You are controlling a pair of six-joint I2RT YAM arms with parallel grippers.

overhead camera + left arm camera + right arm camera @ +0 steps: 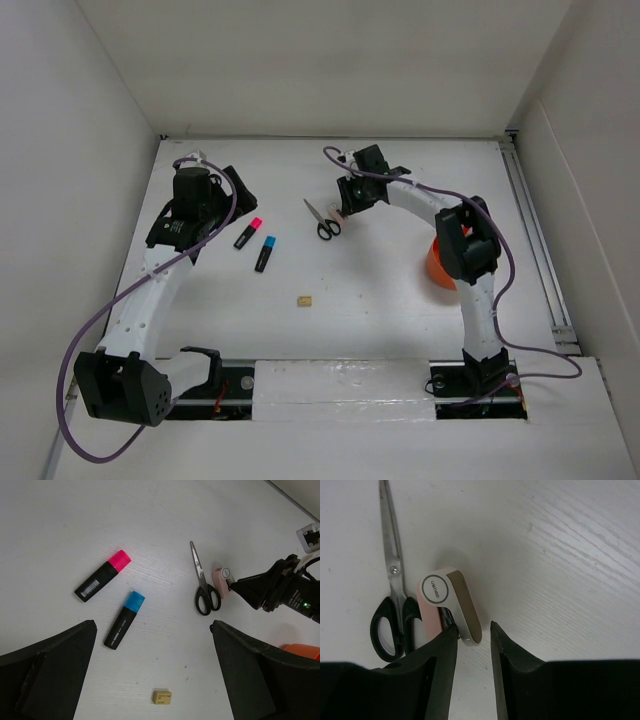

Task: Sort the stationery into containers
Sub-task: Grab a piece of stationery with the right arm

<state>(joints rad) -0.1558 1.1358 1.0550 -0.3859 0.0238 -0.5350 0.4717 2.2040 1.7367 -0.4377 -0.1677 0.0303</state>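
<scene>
The step in hand is judged to be the pick-up of the pinkish-white piece (445, 602). It is lying flat on the worktop (380, 320), just beside the handles of the scissors (390, 585), on the side away from the markers. The right claw (472, 629) is straddling the near end of this piece. The finger on the scissors side is touching or overlapping the pink edge, while a sliver of worktop is showing between the grey side and the other finger. The jaws are standing close together, but whether they are clamping the piece yet cannot be told. The left claw (153, 627) is hanging wide open and empty above the worktop near the blue marker (125, 620), with the pink marker (102, 575) beside it and the tan eraser (162, 696) lying apart. The orange cup (433, 265) is sitting on the right, partly hidden behind the right arm and well apart from the piece. The next move is calling for a confirmed squeeze and a straight lift that is not dragging the scissors along. A carry over the cup rim is then needed before release.
</scene>
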